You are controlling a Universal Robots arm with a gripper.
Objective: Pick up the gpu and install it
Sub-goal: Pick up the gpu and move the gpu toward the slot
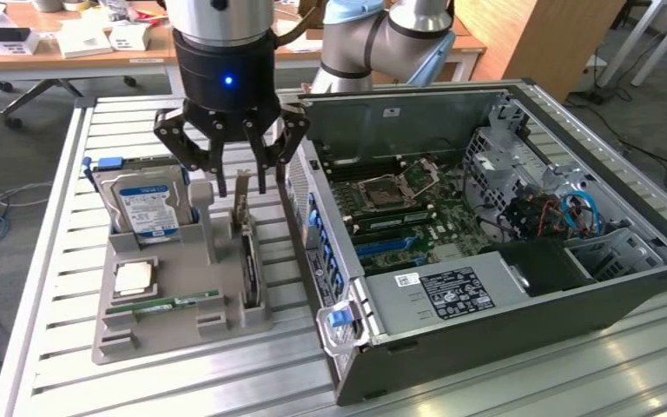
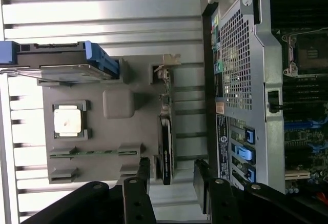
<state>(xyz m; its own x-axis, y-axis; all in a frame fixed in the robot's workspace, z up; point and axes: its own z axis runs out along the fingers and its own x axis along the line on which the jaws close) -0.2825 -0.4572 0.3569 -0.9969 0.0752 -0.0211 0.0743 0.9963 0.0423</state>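
The gripper (image 1: 241, 181) hangs right over the gpu (image 1: 246, 239), its jaws spread wide and holding nothing, one finger to either side of the card's upper edge. The gpu stands on edge in a slot of the grey tray (image 1: 125, 339), on the side nearest the case (image 1: 426, 113). The case lies open, with the board showing. On the tray a hard drive (image 1: 142, 204) stands upright, and a CPU (image 1: 135, 278) lies flat and a RAM stick (image 1: 178, 302) stands on its long edge.
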